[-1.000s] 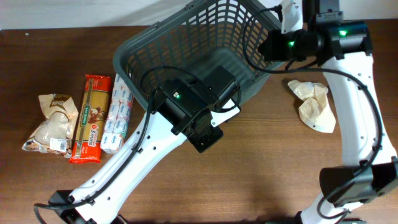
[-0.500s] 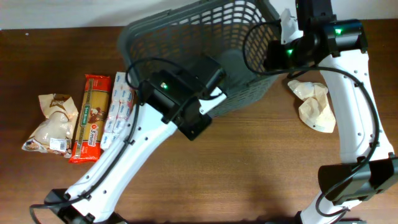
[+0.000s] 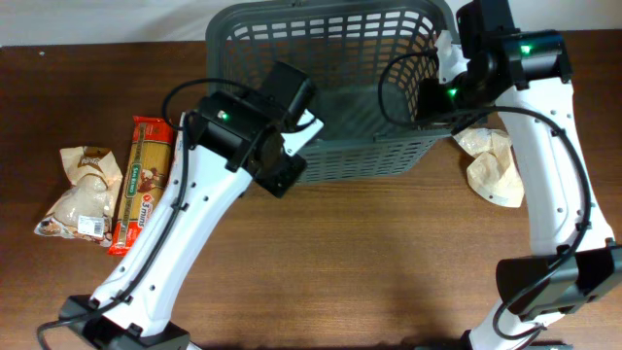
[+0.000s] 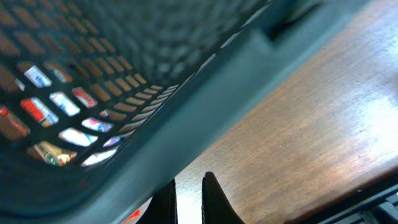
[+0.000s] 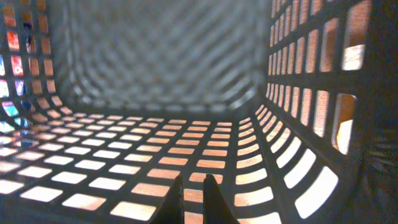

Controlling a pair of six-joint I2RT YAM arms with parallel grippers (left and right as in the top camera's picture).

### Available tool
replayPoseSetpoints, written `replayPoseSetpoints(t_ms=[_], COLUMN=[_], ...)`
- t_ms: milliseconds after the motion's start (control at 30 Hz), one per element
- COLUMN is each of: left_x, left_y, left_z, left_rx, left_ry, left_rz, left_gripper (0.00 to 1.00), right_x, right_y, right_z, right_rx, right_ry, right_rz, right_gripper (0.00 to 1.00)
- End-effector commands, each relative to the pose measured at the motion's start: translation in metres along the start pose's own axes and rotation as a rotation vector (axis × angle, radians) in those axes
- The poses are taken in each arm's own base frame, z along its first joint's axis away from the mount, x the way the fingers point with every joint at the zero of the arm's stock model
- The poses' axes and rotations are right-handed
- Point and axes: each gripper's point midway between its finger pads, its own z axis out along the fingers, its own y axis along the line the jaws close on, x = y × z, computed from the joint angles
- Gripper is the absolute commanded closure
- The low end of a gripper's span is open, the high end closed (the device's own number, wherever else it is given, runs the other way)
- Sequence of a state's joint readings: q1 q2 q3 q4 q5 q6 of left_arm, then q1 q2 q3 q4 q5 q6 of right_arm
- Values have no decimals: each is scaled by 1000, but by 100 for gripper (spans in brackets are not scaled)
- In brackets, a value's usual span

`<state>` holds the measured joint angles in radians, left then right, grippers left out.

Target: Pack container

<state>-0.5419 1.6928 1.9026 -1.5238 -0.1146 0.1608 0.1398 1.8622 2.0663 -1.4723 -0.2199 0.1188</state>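
Observation:
The container (image 3: pixel 374 156), a large dark grey lattice basket, stands at the back middle of the table with its open top up. My left gripper (image 3: pixel 303 146) is shut and empty, its fingertips (image 4: pixel 189 186) just under the basket's front left rim (image 4: pixel 186 118). My right gripper (image 3: pixel 416 105) reaches inside the basket at its right end. Its fingers (image 5: pixel 191 190) are shut beside the slotted front wall, with nothing between them. The basket holds no items that I can see.
A red pasta packet (image 3: pixel 141 185), a beige bag of grains (image 3: pixel 80 192) and a blue-white pack (image 3: pixel 177 209) lie at the left. A crumpled beige bag (image 3: pixel 491 165) lies right of the basket. Coloured packets show through the lattice (image 4: pixel 53 109).
The basket has swung from a tilted, skewed pose to sit square against the table's back edge. My left arm moved left and back with it. My right gripper stayed inside the basket.

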Motion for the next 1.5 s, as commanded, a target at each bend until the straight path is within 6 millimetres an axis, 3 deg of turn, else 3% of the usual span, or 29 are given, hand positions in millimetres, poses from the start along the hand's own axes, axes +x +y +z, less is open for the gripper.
replayPoseSetpoints(t_ms=[0, 200, 333, 367, 467, 533, 667, 800, 933, 1033, 1200, 1300, 1367, 1400, 1433, 1467], left_x=[1, 7, 8, 10, 22, 34, 61, 85, 103, 104, 89, 89, 90, 92, 93, 93], left_y=[17, 16, 16, 18, 40, 56, 82, 110, 146, 169, 185, 191, 192, 192, 192, 192], left_z=[2, -12, -53, -74, -127, -149, -170, -172, -156, -126, -39, 15, 36, 54, 62, 69], left_rx=[-32, -27, -18, -28, -112, -166, -245, -316, -373, -317, -87, -6, 28, 57, 72, 81], left_ry=[-1, -27, -164, -237, -413, -485, -533, -504, -409, -329, -119, 30, 87, 134, 158, 174], left_rz=[-47, -134, -175, -184, -263, -322, -431, -546, -675, -759, -652, -619, -613, -599, -594, -595], left_gripper=[98, 98, 98, 98, 85, 78, 71, 62, 61, 61, 53, 51, 51, 46, 43, 38], right_x=[4, -1, -17, -21, -35, -39, -43, -45, -44, -46, -42, -31, -24, -14, -10, -5], right_y=[13, 12, 5, 3, -15, -29, -57, -85, -93, -98, -129, -169, -193, -217, -226, -237], right_z=[-15, -30, -60, -67, -98, -106, -110, -108, -103, -104, -112, -124, -132, -141, -145, -149], right_rx=[9, 26, 26, 27, 45, 60, 91, 118, 125, 153, 298, 341, 368, 395, 406, 418], right_ry=[-36, -99, -218, -242, -342, -369, -386, -380, -361, -369, -376, -381, -390, -399, -402, -406], right_rz=[-56, -61, -47, -42, 1, 32, 93, 153, 171, 175, 220, 314, 374, 433, 458, 484], right_gripper=[96, 96, 96, 96, 96, 96, 96, 96, 96, 96, 96, 96, 96, 58, 42, 1])
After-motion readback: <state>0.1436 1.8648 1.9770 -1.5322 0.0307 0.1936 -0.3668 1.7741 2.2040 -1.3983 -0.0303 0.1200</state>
